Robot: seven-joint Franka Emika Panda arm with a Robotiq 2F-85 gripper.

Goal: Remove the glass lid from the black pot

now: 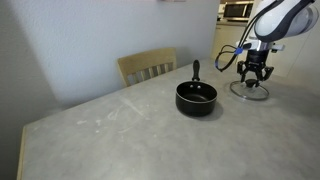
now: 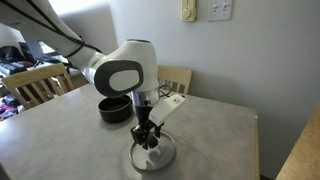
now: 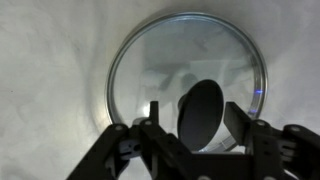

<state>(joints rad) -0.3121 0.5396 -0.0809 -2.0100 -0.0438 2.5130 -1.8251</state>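
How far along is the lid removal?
Done: black pot stands open; glass lid lies flat on the table beside it. In hand: gripper sits over the lid's knob; whether it grips is unclear. Left: let go if needed, retreat.

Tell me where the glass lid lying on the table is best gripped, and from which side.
By the small black knob at the centre of the glass lid, coming straight down from above. The lid lies flat on the table, thin rim against it, so probably only the knob offers a hold.
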